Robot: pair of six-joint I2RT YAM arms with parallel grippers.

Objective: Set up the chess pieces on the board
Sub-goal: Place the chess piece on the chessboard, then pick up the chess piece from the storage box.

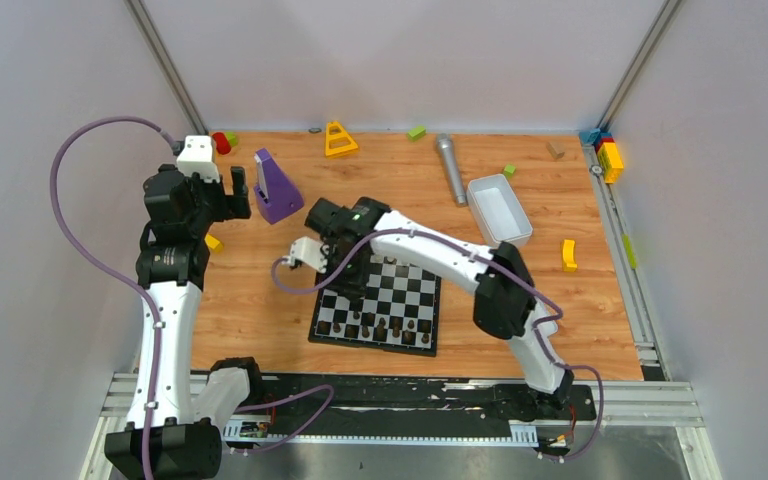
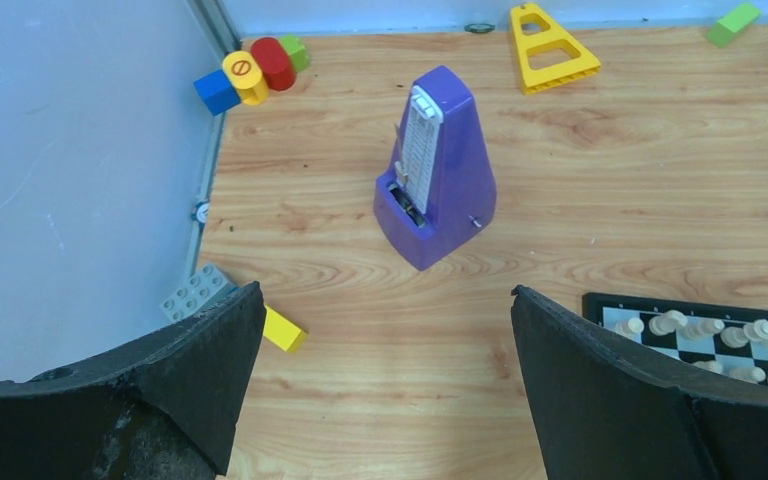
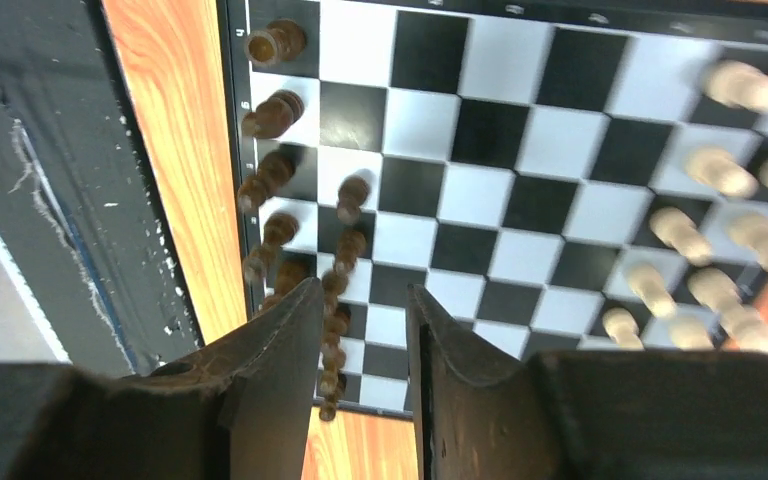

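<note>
pale grey walls [image 1: 380,60] enclose a wooden table [image 1: 250,310] (evenly lit).
</note>
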